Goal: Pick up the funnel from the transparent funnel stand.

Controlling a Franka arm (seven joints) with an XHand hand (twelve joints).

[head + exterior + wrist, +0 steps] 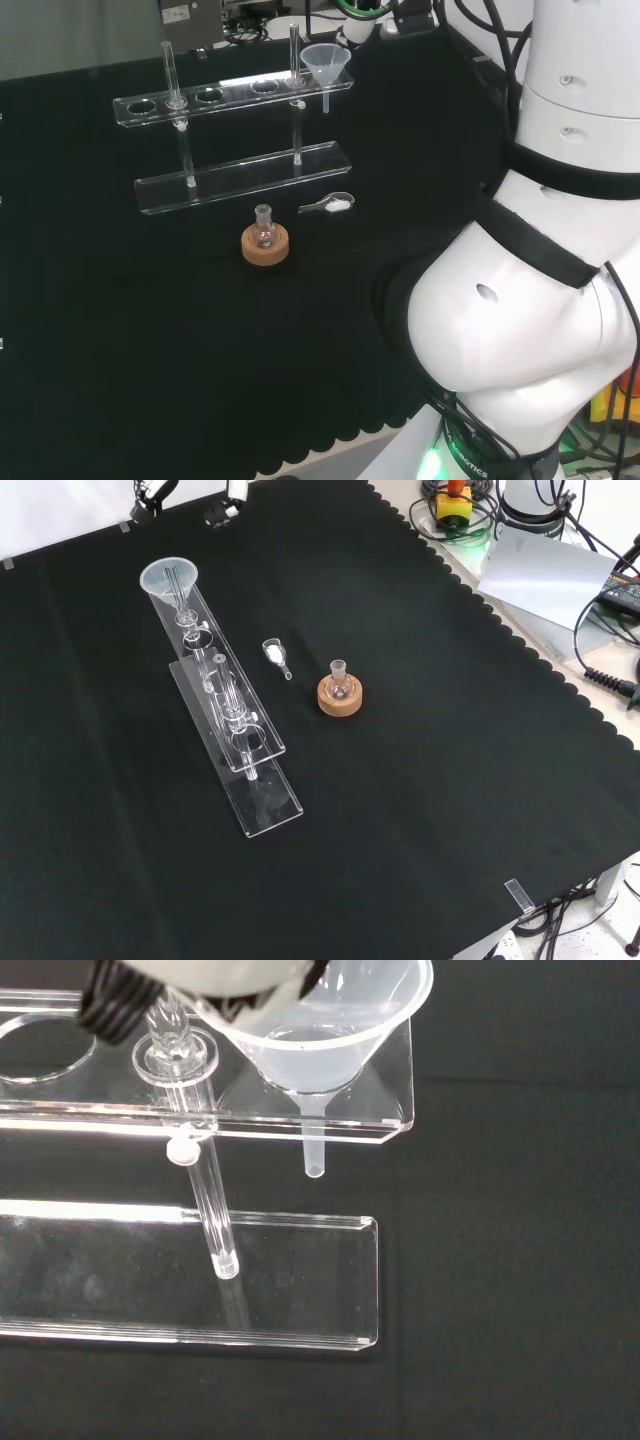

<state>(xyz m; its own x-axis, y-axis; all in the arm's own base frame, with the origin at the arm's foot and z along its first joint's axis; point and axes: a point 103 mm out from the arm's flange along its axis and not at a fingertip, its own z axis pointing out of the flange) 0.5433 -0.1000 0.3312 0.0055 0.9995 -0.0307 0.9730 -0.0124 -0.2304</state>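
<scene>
A clear plastic funnel (326,62) is sitting in the end hole of a transparent funnel stand (240,175), its cone resting on the upper shelf and its thin spout hanging down through the hole, above the lower base plate and not touching it. In the head view the funnel is occupying the right-hand end of the stand; in the front view it is at the far, upper end. The stand is made of two long clear plates, one above the other, joined by upright clear rods, and the upper plate is showing a row of round holes.

The stand is resting on a table (450,780) covered in black cloth. Near the stand, a small round glass flask (339,685) is standing upright in a cork ring (340,700). Between the flask and the stand, a small clear scoop (274,653) holding a little white powder is lying on the cloth.

In the wrist view, a blurred black and white part of the hand (190,985) is hovering just above the funnel's rim and the stand's upper plate. Its fingers are apart.
</scene>
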